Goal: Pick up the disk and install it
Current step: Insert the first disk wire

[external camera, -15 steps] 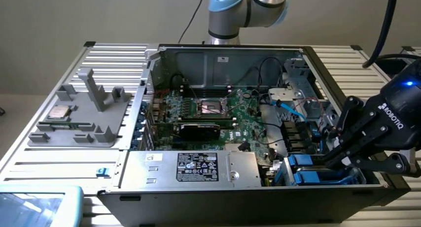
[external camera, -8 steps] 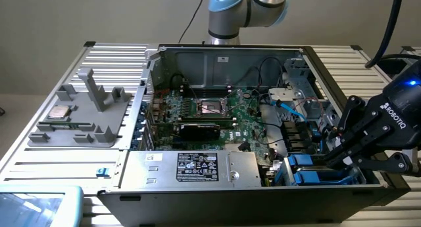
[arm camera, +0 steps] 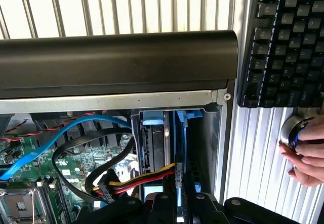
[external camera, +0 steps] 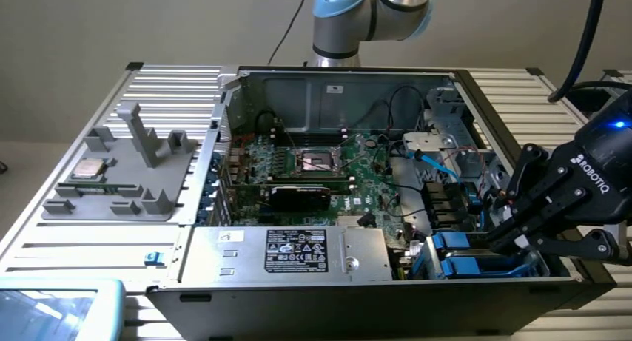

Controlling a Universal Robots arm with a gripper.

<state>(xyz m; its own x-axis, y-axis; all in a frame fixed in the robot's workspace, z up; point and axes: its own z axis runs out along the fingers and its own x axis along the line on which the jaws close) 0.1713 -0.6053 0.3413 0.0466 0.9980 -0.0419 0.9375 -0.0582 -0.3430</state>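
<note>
While gripper hangs over drive bay — disk upright inside (blue rails showing) — its opening: nearly closed; its hold: can't tell

**Bare metal, matt plastic**

The ribbed silver table is smooth bare metal. The open computer case is dull grey sheet metal, painted black outside. At its nine o'clock in the exterior view, a grey moulded tray looks like matt plastic. The black gripper is matt. The bright blue rails at five o'clock are glossy plastic.
</note>
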